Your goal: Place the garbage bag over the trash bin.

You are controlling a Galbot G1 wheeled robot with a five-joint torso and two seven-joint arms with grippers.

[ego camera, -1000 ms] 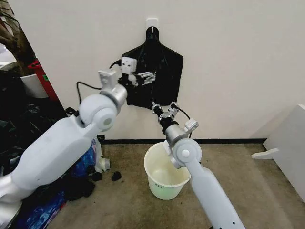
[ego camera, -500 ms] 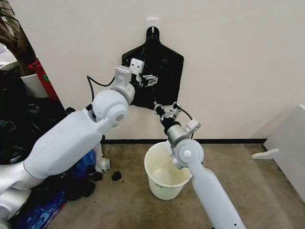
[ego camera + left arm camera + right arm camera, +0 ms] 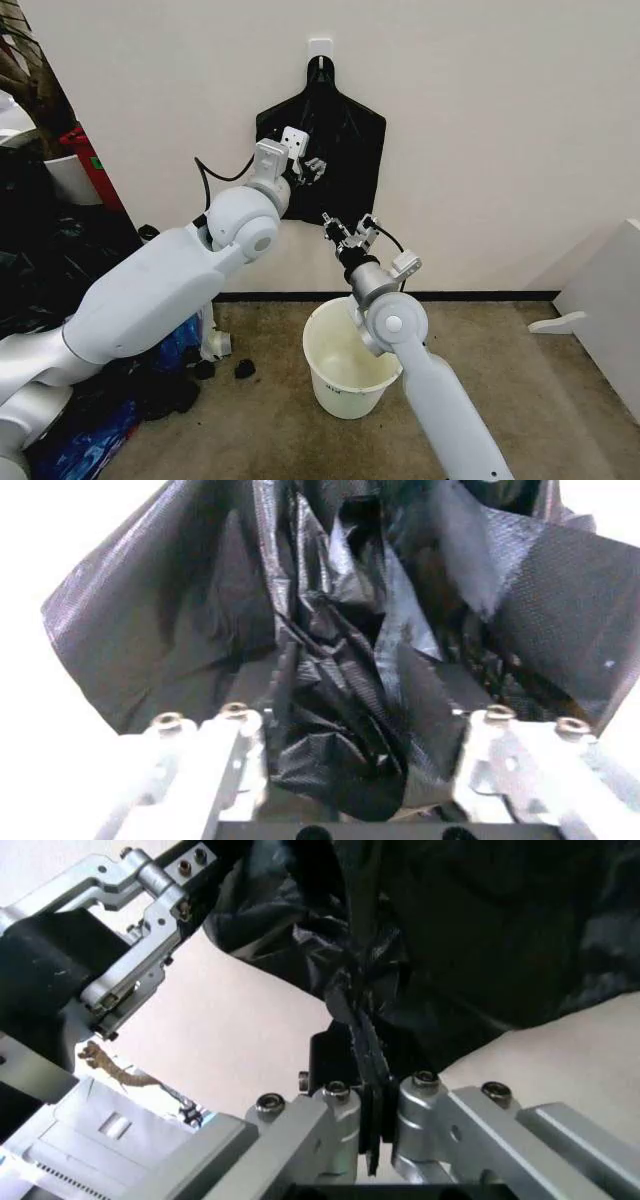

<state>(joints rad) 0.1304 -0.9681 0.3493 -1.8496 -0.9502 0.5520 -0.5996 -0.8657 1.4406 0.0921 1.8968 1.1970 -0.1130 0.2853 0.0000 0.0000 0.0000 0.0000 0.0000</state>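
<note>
The thin glossy black garbage bag (image 3: 335, 150), hung on the wall, is pinched by the closed right claw (image 3: 349, 232); folds lie between the spread left claw (image 3: 312, 167). Next, it must be lifted off toward the round white plastic bin (image 3: 345, 365).

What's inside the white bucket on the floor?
As far as the head view shows, nothing: the trash bin shows bare pale walls. The right arm covers part of its rim and inside, so that bit stays hidden. The garbage bag hangs on the wall above, not in it.

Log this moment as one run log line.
left tool: open around garbage bag folds | right tool: shut on garbage bag's lower edge | trash bin: unlined, below
</note>
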